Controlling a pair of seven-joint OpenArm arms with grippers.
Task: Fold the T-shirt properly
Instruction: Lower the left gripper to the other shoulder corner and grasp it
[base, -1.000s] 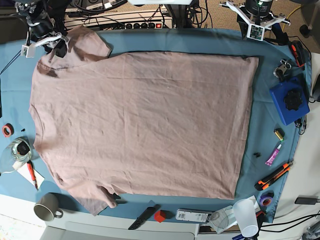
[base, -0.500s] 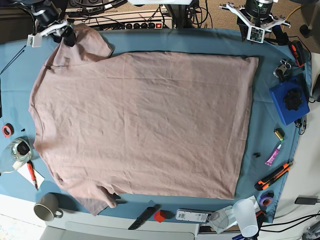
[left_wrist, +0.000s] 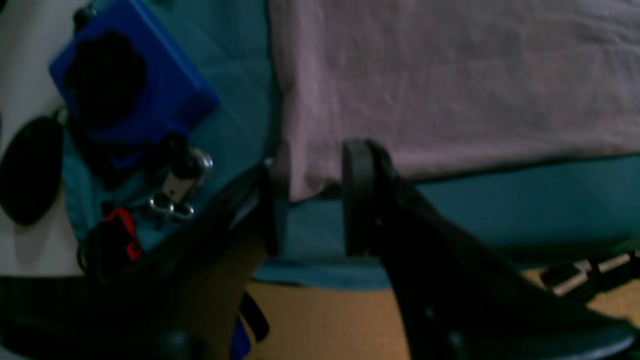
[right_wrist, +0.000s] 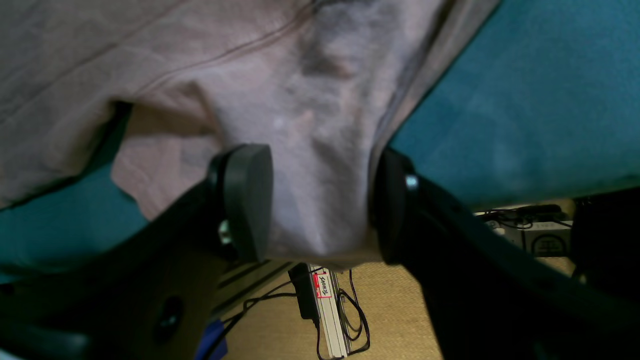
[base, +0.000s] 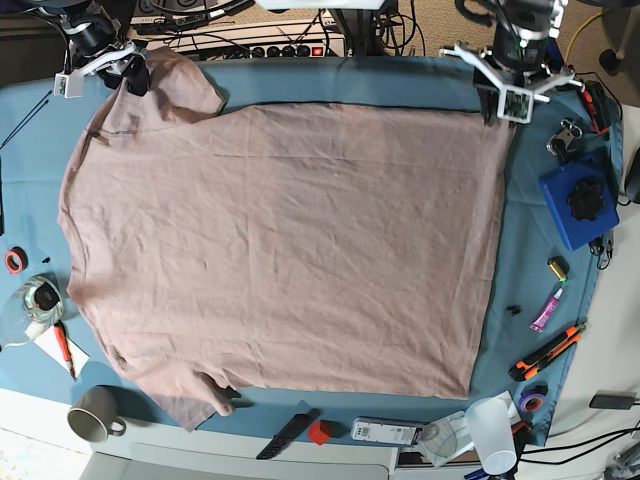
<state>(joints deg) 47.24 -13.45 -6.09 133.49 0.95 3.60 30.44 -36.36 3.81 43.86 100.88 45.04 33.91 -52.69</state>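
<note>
- Left gripper (left_wrist: 315, 197) has moved across from the back edge of the table to the hem corner of the T-shirt (base: 290, 250) in the last second. Its jaws are spread, with the corner of the cloth sitting right between them in the left wrist view. I can't tell yet whether the pads are touching fabric.
- Right gripper (right_wrist: 315, 210) has barely moved, still at the tip of the far sleeve. Its jaws stand wide with the sleeve end bunched between them, and the cloth looks lifted a bit there, so I read it as a hold on the sleeve.
- The shirt itself lies flat and spread on the blue-teal table cloth (base: 350, 80), collar end on the right arm's side, unfolded.
- My read: both arms are lining up on the far edge for the first fold.
</note>
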